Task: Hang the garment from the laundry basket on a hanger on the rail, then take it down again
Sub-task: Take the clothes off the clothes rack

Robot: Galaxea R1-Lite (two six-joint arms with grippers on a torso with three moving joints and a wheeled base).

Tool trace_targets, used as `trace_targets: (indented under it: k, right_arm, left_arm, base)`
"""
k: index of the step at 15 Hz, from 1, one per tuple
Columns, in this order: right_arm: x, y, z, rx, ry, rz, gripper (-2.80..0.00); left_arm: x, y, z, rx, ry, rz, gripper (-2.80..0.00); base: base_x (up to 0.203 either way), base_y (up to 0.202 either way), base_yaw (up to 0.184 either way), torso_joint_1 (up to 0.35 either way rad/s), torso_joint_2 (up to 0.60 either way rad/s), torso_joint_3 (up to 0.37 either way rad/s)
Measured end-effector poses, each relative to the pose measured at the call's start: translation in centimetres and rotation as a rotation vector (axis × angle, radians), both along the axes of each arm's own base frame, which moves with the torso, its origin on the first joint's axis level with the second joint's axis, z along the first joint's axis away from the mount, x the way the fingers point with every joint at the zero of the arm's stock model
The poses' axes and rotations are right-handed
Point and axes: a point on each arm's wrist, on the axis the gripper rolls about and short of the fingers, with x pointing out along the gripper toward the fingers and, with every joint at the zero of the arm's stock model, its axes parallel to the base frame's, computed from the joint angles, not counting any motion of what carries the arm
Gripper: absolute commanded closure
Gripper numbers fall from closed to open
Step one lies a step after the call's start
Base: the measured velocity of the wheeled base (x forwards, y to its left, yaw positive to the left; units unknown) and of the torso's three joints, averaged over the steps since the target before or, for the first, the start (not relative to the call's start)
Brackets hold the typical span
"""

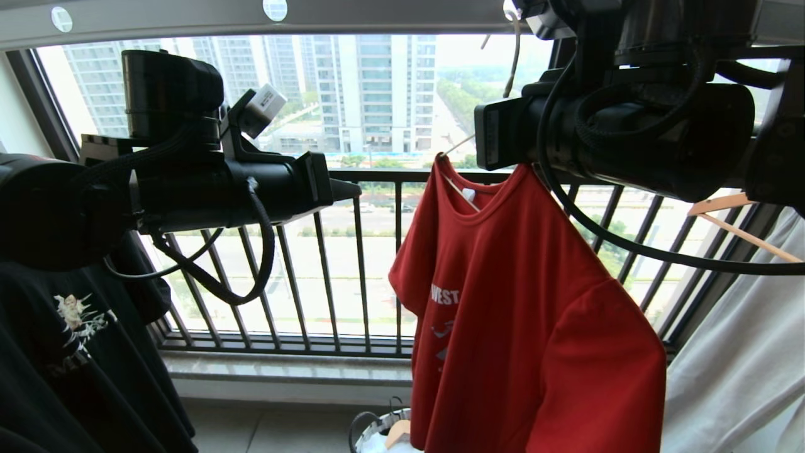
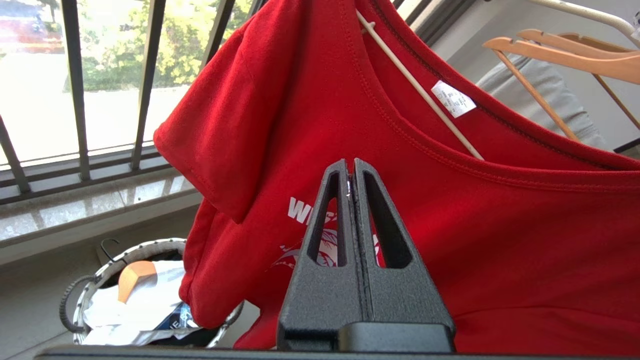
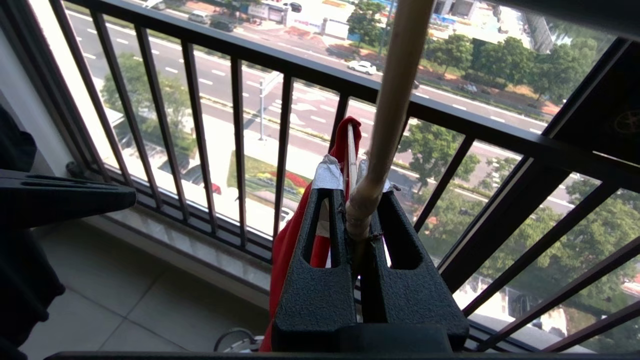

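— Any writing you can read here?
— White letters on the chest of the red T-shirt (image 1: 522, 302): "WEST" in the head view, cut off at a fold.
— Its neck label (image 2: 453, 99)?
— Printed, but too small to read, like the black T-shirt's (image 1: 75, 352) print.

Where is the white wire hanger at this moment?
In the right wrist view, the hanger has its stem clamped in the right gripper; the red T-shirt hangs on it, right of centre before the window railing.

Strong daylight is admitted through the far window (image 1: 377, 100), where the sky and street are washed out. The near arms and the black T-shirt (image 1: 75, 352) are rendered as dark, backlit shapes.
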Motion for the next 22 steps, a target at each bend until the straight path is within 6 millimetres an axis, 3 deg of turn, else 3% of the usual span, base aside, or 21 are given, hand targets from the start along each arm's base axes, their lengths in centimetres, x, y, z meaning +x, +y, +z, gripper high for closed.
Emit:
trace_targets:
  k: [1, 2, 10, 18, 22]
  right_arm:
    - [-0.1, 0.0, 0.1, 0.001, -0.001, 0.006, 0.0]
    - [-0.1, 0.0, 0.1, 0.001, 0.0, 0.017, 0.0]
    - [-0.3, -0.2, 0.3, 0.001, -0.001, 0.034, 0.0]
    - [-0.4, -0.2, 0.4, -0.002, -0.003, 0.04, 0.0]
    - [-0.5, -0.2, 0.4, -0.002, -0.004, 0.055, 0.0]
  left_arm:
    - [0.3, -0.6, -0.1, -0.006, 0.008, -0.032, -0.76]
    - [0.7, -1.1, -0.3, -0.01, 0.016, -0.065, -2.8]
    - [5.5, -4.4, 0.0, -0.03, -0.035, -0.112, -2.8]
    - [8.6, -6.8, -1.5, 0.053, -0.113, 0.0, -2.8]
    - [9.1, -7.7, -1.6, 0.047, -0.126, -0.007, -2.8]
  base:
    - [0.0, 0.0, 0.0, 0.0, 0.0, 0.0]
    - [0.0, 0.0, 0.0, 0.0, 0.0, 0.0]
    - [0.0, 0.0, 0.0, 0.0, 0.0, 0.0]
    - [0.0, 0.0, 0.0, 0.0, 0.0, 0.0]
    - [0.0, 0.0, 0.0, 0.0, 0.0, 0.0]
